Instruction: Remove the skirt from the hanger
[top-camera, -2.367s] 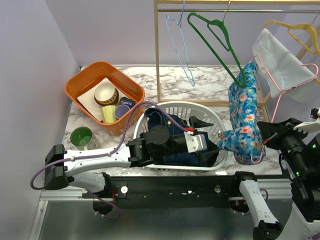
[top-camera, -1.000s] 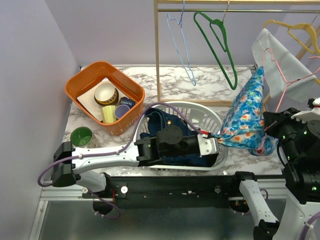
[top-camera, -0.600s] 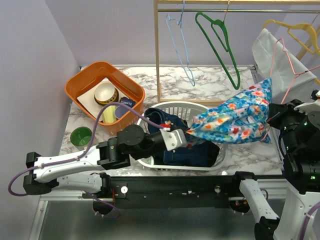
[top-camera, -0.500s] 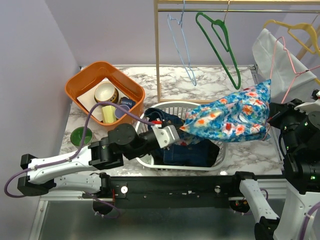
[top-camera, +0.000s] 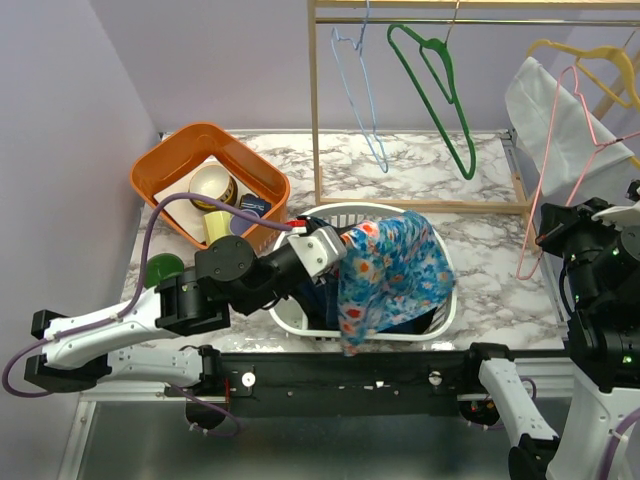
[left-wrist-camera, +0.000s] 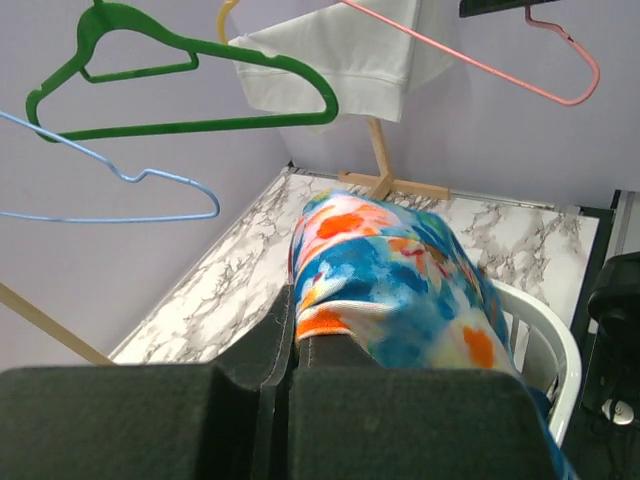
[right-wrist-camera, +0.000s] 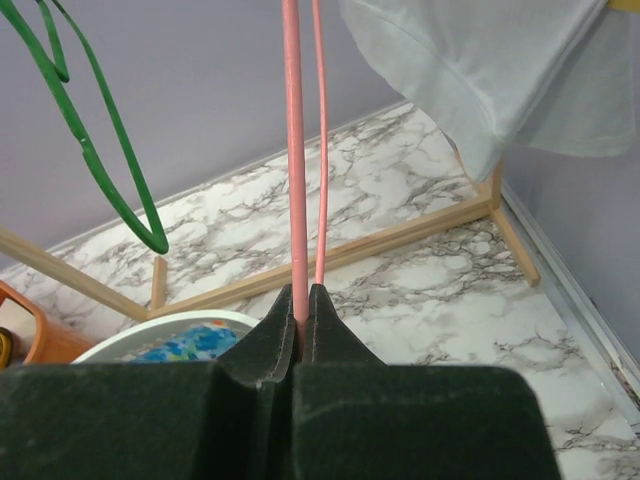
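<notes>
The blue floral skirt (top-camera: 388, 272) is off the hanger and drapes over the front of the white laundry basket (top-camera: 441, 247), one end dangling past its near rim. My left gripper (top-camera: 336, 250) is shut on the skirt's white-hemmed edge (left-wrist-camera: 345, 290), its fingertips (left-wrist-camera: 281, 322) pinching the cloth. The pink wire hanger (top-camera: 556, 170) hangs bare at the right. My right gripper (right-wrist-camera: 303, 296) is shut on the pink hanger's (right-wrist-camera: 293, 150) rod; in the top view it sits at the far right (top-camera: 548, 232).
A wooden rack (top-camera: 315, 110) carries a green hanger (top-camera: 445, 95) and a blue wire hanger (top-camera: 366, 95). A white garment (top-camera: 552, 112) hangs on a yellow hanger at the right. An orange bin (top-camera: 163, 160) of cups and a green cup (top-camera: 160, 269) stand at the left. Dark clothes lie in the basket.
My left arm has pulled the skirt leftward, off the pink hanger, and it has dropped over the basket. The bare hanger stays in the right gripper.
</notes>
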